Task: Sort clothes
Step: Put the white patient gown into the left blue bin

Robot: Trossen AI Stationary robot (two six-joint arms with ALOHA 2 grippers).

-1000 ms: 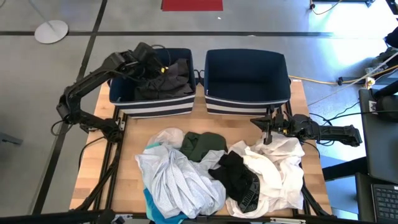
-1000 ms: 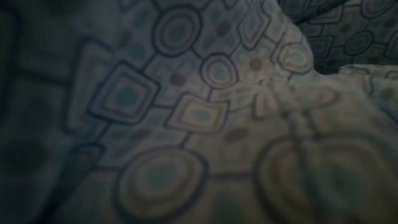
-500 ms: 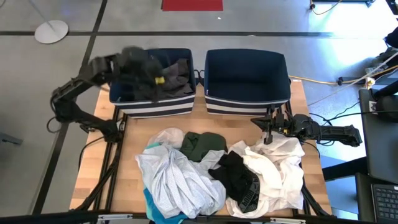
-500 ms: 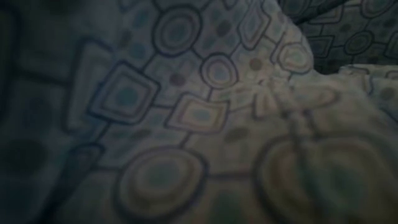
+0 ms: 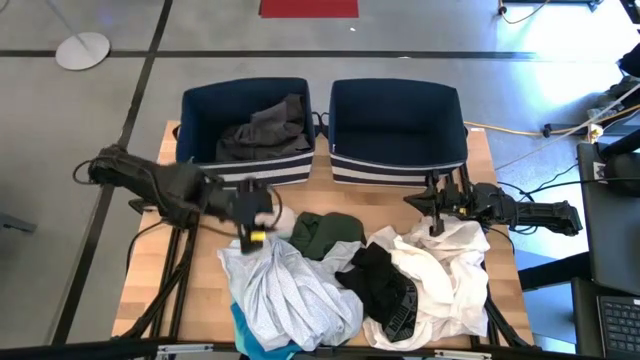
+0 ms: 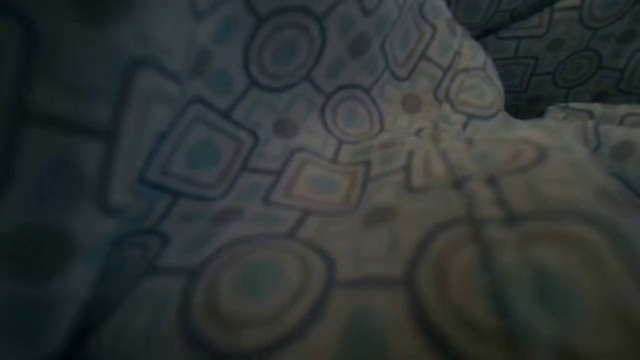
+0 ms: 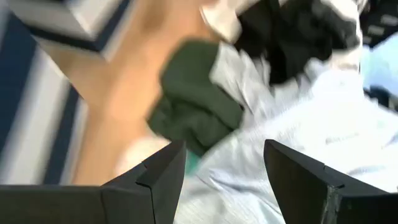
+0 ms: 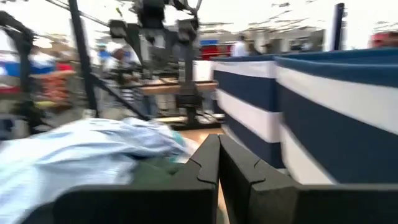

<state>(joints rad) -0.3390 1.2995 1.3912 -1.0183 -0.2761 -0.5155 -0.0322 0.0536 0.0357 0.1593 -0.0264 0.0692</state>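
A pile of clothes lies on the table's near half: a white striped garment [image 5: 285, 285], a dark green one [image 5: 325, 232], a black one [image 5: 380, 285], a white one [image 5: 445, 265] and a teal edge [image 5: 243, 335]. A dark grey garment [image 5: 265, 125] lies in the left navy bin [image 5: 200, 165]. My left gripper [image 5: 258, 222] is open and empty over the pile's far left; its wrist view [image 7: 224, 168] looks at the green garment [image 7: 193, 106]. My right gripper [image 5: 415, 200] is shut and empty by the white garment's far edge.
The right navy bin [image 5: 398, 165] stands at the far side beside the left one and also shows in the right wrist view [image 8: 323, 93]. A patterned cloth [image 6: 320, 180] fills the whole low view. Bare wood shows between the bins and the pile.
My left gripper has swung from above the left bin toward the table's near edge to the far left of the pile. The dark grey garment stays in the left bin. My right arm has kept still.
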